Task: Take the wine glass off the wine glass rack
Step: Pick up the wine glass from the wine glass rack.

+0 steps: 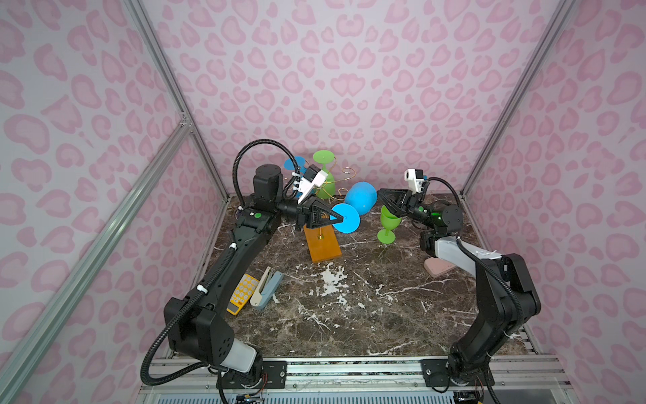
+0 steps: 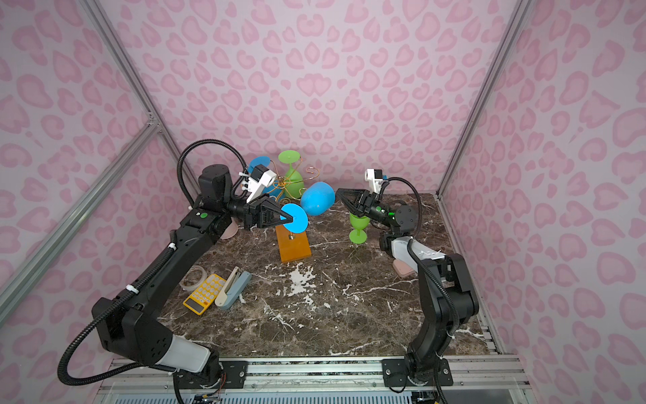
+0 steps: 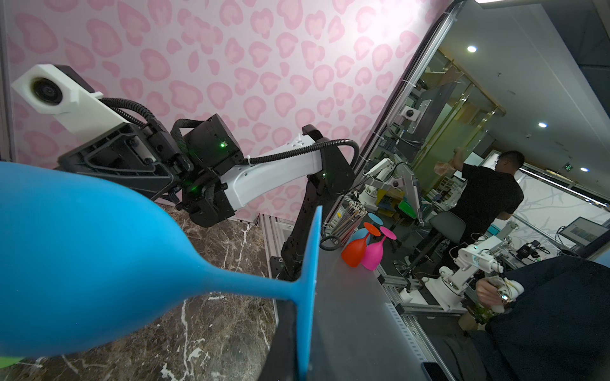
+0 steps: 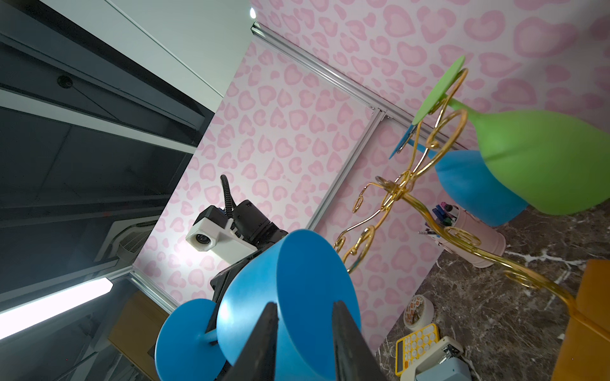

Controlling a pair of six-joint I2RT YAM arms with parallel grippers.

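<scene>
Had the blue wine glass [image 1: 361,202] off the wine glass rack [image 1: 323,250], lying sideways in the air just above the rack's wooden base. Gripped the edge of its foot with the left gripper [image 1: 337,219], fingers closed on it. Had the right gripper [image 1: 380,193] at the bowl's mouth, fingers [image 4: 264,330] parted; could not tell whether touching the rim. Noted a hanging green glass [image 1: 323,157] and a second blue glass [image 1: 293,162] on the wire arms, and a standing green glass [image 1: 388,224] on the table [image 1: 349,314]. Judged the lift-off done and a hand-over or set-down in hand. Called next for turning the glass upright and lowering it foot-first onto bare table, clear of the rack and the standing green glass.
</scene>
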